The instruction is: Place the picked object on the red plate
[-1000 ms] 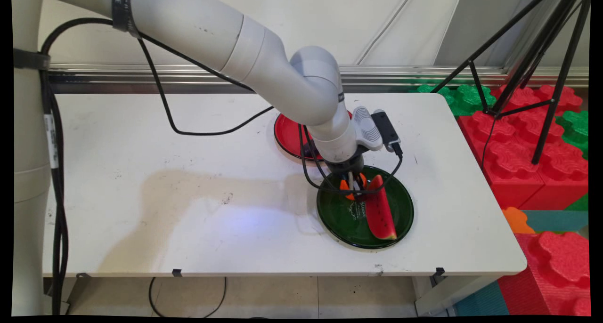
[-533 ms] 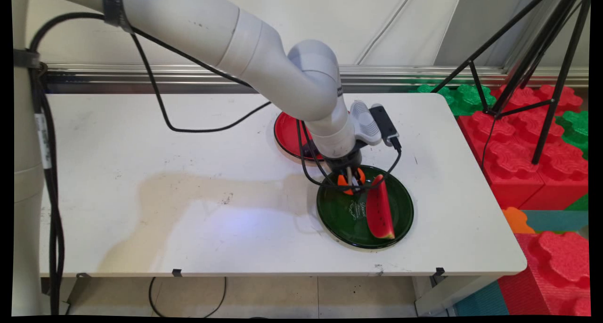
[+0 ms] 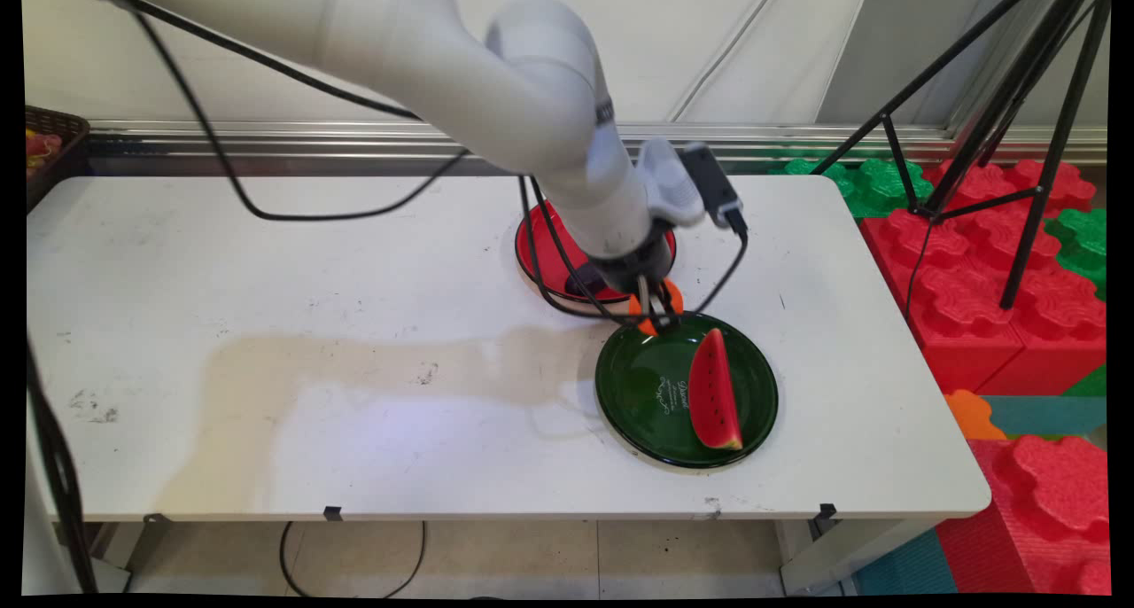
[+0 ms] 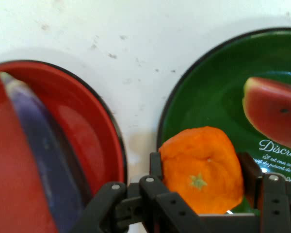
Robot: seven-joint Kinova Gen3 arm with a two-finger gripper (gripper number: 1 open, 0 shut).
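The two black fingers [image 4: 155,167] are clamped on an orange [image 4: 202,169], one on each flank of it, and it sits snug between them with its little green stem mark facing the hand camera. The gripper [image 3: 654,311] hangs with the fruit lifted clear of the table [image 3: 354,262], over the narrow strip of white between two plates. From where I stand the orange [image 3: 656,305] shows as a bright patch just past the far rim of the green plate [image 3: 647,386], partly hidden by the fingers and the black cable looping round the wrist.

On the green plate lies a watermelon slice [image 3: 713,400], rind to the right, red flesh up, beside some white lettering on the glaze; nothing touches it. The hand camera catches the same slice [image 4: 274,119] at the right edge of the green plate [image 4: 203,97].

Just behind the gripper sits the red plate [image 3: 536,249], mostly covered by the arm. In the hand camera a long purple eggplant [image 4: 43,150] lies across the red plate [image 4: 94,126], well apart from the orange
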